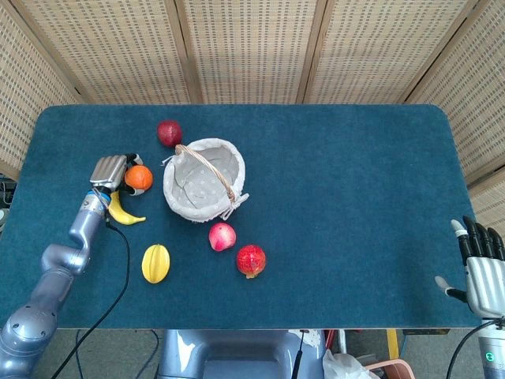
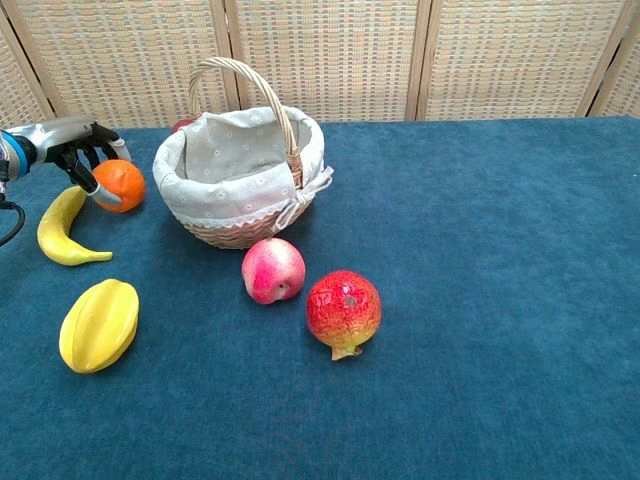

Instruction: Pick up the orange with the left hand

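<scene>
The orange [image 1: 141,178] [image 2: 123,185] lies on the blue table, left of the basket. My left hand [image 1: 110,170] [image 2: 66,139] has come in from the left and cups it. The fingers [image 2: 100,151] curl over its top-left side and the thumb [image 2: 106,195] presses its lower left. The orange still rests on the cloth. My right hand [image 1: 483,268] hangs off the table's right front corner, fingers spread and holding nothing. The chest view does not show it.
A cloth-lined wicker basket [image 1: 177,199] [image 2: 215,226] stands right of the orange. A banana [image 1: 118,208] [image 2: 58,228] lies just under the left wrist. A starfruit [image 1: 155,263], a pink peach [image 1: 222,236], a pomegranate [image 1: 251,260] and a dark red fruit [image 1: 169,133] lie around.
</scene>
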Tool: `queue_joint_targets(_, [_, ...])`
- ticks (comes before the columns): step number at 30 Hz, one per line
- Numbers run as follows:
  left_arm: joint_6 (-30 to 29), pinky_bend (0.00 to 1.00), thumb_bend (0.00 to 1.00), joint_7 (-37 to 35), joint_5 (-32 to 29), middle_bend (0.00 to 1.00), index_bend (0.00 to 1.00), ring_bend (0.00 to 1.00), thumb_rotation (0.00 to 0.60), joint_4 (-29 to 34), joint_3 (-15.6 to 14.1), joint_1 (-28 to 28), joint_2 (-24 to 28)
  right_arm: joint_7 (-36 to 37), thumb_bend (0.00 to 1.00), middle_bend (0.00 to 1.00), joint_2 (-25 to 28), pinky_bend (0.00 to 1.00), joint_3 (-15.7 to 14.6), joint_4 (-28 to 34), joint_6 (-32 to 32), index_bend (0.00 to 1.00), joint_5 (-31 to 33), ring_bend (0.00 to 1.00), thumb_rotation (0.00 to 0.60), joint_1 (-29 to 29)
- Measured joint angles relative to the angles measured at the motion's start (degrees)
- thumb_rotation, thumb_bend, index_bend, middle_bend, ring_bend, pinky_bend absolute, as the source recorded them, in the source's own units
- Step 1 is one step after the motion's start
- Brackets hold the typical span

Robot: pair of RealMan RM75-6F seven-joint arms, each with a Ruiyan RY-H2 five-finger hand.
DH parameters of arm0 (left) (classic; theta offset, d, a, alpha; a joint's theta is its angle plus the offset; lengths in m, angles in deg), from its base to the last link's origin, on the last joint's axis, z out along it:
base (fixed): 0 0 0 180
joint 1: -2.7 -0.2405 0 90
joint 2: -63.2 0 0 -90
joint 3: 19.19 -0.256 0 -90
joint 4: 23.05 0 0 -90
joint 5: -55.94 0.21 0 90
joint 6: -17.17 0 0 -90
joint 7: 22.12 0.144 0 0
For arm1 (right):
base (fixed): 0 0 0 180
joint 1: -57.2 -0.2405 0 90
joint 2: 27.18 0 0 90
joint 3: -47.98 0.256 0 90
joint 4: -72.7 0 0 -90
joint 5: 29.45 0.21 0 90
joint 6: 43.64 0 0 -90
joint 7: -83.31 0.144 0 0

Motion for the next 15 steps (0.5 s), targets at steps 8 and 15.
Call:
queue_joint_targets(8, [-15.8,0.56,0.15,-7.8,1.0,0.57,0.54,0.44,0.6,5.2,-0.4,-4.8,8.1,0.7,0.0,0.0,0.5,0.0,-0.8,0.7,-1.2,0.0,-2.4,0.0,0.6,0.4])
queue_joint_targets(15, [-29.3,0.55,0.15,-11.7,4.1,0.57,0.54,0.44,0.6,21.1,-2.3,-9.9,18.3,1.6,0.0,0.0,1.1,0.0,-1.6,1.3,-2.6,0.0,-4.5,0.0,0.6,1.0])
